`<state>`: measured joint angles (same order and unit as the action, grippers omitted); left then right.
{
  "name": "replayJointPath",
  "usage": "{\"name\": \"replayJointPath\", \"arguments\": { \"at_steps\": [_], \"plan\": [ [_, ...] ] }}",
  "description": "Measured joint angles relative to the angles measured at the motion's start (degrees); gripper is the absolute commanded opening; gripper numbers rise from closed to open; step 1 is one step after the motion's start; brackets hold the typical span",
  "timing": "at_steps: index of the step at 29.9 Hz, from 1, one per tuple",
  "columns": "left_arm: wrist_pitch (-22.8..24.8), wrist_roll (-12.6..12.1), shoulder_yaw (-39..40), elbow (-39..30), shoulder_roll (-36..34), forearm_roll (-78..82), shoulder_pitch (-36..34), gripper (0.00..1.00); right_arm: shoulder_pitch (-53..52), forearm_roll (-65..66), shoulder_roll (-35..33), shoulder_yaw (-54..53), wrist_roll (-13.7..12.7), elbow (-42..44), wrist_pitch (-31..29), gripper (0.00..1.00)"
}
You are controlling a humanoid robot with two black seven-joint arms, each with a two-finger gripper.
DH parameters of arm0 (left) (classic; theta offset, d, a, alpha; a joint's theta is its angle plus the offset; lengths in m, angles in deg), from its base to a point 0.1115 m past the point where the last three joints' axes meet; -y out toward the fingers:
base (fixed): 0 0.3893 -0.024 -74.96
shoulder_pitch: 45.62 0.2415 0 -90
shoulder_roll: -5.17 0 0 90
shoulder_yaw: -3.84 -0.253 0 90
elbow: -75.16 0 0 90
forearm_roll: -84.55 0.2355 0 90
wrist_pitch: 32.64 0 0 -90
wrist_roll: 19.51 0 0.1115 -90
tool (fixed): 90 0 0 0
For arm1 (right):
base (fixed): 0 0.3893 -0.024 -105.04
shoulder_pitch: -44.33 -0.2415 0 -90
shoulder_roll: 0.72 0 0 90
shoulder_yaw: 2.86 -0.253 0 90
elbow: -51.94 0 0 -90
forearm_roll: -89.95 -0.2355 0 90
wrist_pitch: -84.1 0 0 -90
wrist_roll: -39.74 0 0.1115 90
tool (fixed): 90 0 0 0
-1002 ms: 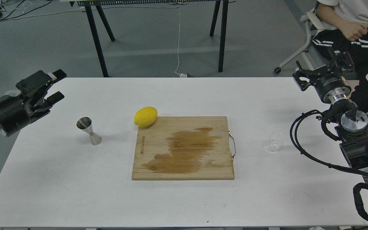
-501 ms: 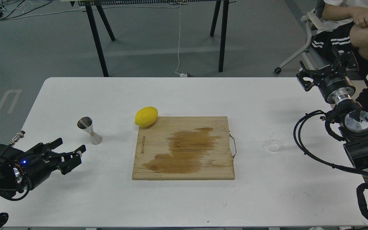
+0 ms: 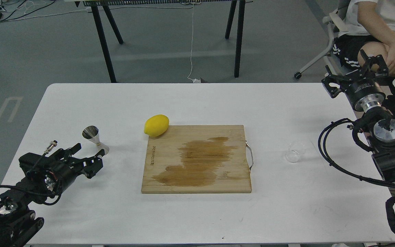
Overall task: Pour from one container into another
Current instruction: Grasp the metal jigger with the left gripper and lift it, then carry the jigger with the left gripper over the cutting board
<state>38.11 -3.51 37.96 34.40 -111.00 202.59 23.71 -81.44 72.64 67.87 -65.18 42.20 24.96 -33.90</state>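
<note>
The steel jigger (image 3: 94,139) stands upright on the left part of the white table (image 3: 197,103). My left gripper (image 3: 87,155) lies low over the table just in front of and left of the jigger's base, open, nothing between its fingers; one fingertip (image 3: 98,160) is close to the base. The clear glass cup (image 3: 295,152) sits on the table to the right of the cutting board, faint and nearly see-through. My right gripper (image 3: 353,72) hovers at the table's far right corner, well behind the cup, open and holding nothing.
A wooden cutting board (image 3: 197,159) with a dark wet stain and a metal handle lies in the middle. A yellow lemon (image 3: 156,125) rests at its back left corner. A seated person (image 3: 382,31) is beyond the right corner.
My left arm swung down from the table's left edge and has now moved right and forward, its open fingers reaching the jigger's base. My right gripper drifted slightly right.
</note>
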Motion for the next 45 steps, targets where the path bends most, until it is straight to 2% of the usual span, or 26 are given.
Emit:
{"name": "replayJointPath", "arguments": {
  "at_steps": [3,6,9,15,18,20,27,34,39,45],
  "plan": [
    [-0.3,-0.2,0.0,2.4,2.1,0.0,-1.5,0.84,0.0,0.0,0.0,0.0,0.0,0.1,0.0,1.00],
    [-0.4,-0.2,0.0,5.5,4.4,-0.1,-3.0,0.61,0.0,0.1,0.0,0.0,0.0,0.2,0.0,1.00],
    [-0.4,-0.1,-0.2,7.6,5.9,-0.1,-4.2,0.47,0.0,0.1,0.0,0.1,0.0,0.3,0.0,1.00],
    [-0.4,-0.1,-0.3,8.4,6.3,0.0,-5.0,0.30,0.0,0.1,0.0,0.1,0.0,0.3,0.0,1.00],
    [-0.4,-0.1,-0.3,8.5,6.3,0.0,-5.1,0.12,0.0,0.1,0.0,0.1,0.0,0.3,0.0,1.00],
    [-0.4,-0.1,-0.3,8.5,6.3,0.1,-5.1,0.04,0.0,0.1,0.0,0.1,0.0,0.3,0.0,1.00],
    [-0.8,-0.2,-1.3,8.4,6.3,-0.1,-5.2,0.03,0.1,0.1,0.1,0.2,0.0,0.3,0.0,1.00],
    [-5.3,-0.1,-1.1,6.6,5.2,-0.4,-7.9,0.03,0.1,0.1,-0.1,0.0,0.0,0.3,0.0,1.00],
    [-6.9,-0.2,-1.2,-2.2,1.9,-0.2,-11.7,0.03,0.1,0.1,-1.5,0.0,0.0,0.2,0.0,1.00],
    [-2.1,-3.4,-1.4,-12.6,-0.5,2.7,-18.5,0.02,0.5,0.0,-3.6,-0.2,0.0,0.2,0.0,1.00]
  ]
}}
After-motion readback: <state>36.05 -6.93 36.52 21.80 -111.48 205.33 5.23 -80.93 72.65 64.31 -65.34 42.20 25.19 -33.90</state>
